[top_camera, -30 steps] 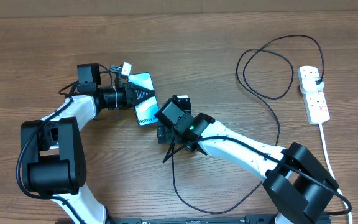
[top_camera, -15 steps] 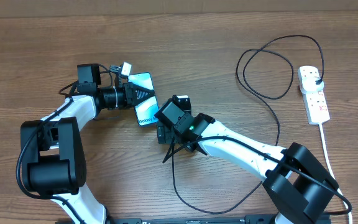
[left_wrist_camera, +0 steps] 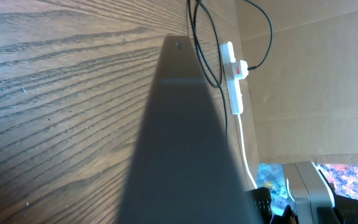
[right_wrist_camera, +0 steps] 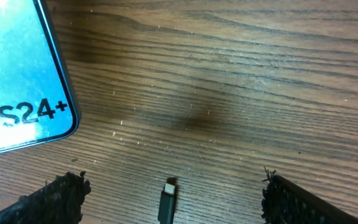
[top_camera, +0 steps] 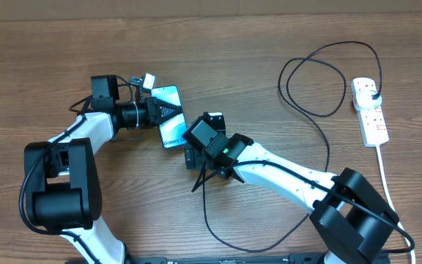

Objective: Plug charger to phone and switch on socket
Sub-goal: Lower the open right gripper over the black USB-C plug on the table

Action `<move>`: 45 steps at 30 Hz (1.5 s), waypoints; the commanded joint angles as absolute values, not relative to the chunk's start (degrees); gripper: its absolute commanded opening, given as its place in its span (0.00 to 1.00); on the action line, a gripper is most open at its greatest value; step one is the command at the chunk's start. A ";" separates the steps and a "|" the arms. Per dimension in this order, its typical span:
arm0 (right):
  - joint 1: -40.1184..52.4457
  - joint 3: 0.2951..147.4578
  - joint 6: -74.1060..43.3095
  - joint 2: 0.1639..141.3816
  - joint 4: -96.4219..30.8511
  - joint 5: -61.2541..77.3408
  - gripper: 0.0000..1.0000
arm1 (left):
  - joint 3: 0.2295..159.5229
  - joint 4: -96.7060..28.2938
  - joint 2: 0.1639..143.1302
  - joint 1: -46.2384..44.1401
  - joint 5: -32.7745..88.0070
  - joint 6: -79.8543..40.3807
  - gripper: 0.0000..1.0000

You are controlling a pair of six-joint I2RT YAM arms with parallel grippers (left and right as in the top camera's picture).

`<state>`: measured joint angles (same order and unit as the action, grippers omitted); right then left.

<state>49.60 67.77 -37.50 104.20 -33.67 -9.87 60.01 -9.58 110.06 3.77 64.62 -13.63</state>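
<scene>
The phone (top_camera: 171,126), its light blue screen lit, lies left of centre; its corner with "S24+" shows in the right wrist view (right_wrist_camera: 17,74). My left gripper (top_camera: 168,111) is shut on the phone's upper part; in the left wrist view the phone (left_wrist_camera: 185,155) is a dark slab that hides the jaws. My right gripper (top_camera: 195,149) sits just right of the phone, fingers wide apart (right_wrist_camera: 173,190). The charger's black connector tip (right_wrist_camera: 168,198) lies between them, a short way from the phone's corner. The charger cable (top_camera: 321,125) loops to its plug (top_camera: 373,94) in the socket (top_camera: 369,111).
The socket's thick white cord (top_camera: 387,183) runs down the right side. A loop of black cable (top_camera: 240,246) lies near the front edge. In the left wrist view the socket (left_wrist_camera: 232,68) lies before a cardboard wall (left_wrist_camera: 309,68).
</scene>
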 commanded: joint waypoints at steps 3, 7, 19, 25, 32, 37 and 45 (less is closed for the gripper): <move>49.71 68.23 -37.69 104.62 -33.43 -10.50 0.94 | 60.23 -9.37 108.31 3.73 66.00 -14.41 0.04; 49.71 68.23 -37.67 104.62 -33.43 -10.52 0.94 | 60.23 -9.37 108.31 3.73 66.00 -14.41 0.04; 49.71 68.23 -37.67 104.62 -33.43 -10.52 0.94 | 60.23 -9.37 108.31 3.73 66.00 -14.39 0.04; 49.71 68.20 -37.69 104.62 -33.45 -10.79 0.94 | 60.23 -9.34 108.31 3.73 66.02 -14.41 0.04; 49.71 68.20 -37.69 104.62 -33.45 -11.14 0.94 | 60.23 -9.34 108.31 3.73 66.00 -14.41 0.04; 49.71 68.20 -37.69 104.62 -33.47 -11.11 0.94 | 60.23 -9.34 108.31 3.73 66.02 -14.41 0.04; 49.71 67.85 -37.74 104.64 -34.09 -11.07 0.94 | 60.23 -9.21 108.31 3.73 66.02 -15.51 0.04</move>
<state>49.58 67.77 -37.50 104.20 -34.20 -10.50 60.01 -9.56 110.06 3.77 64.60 -14.57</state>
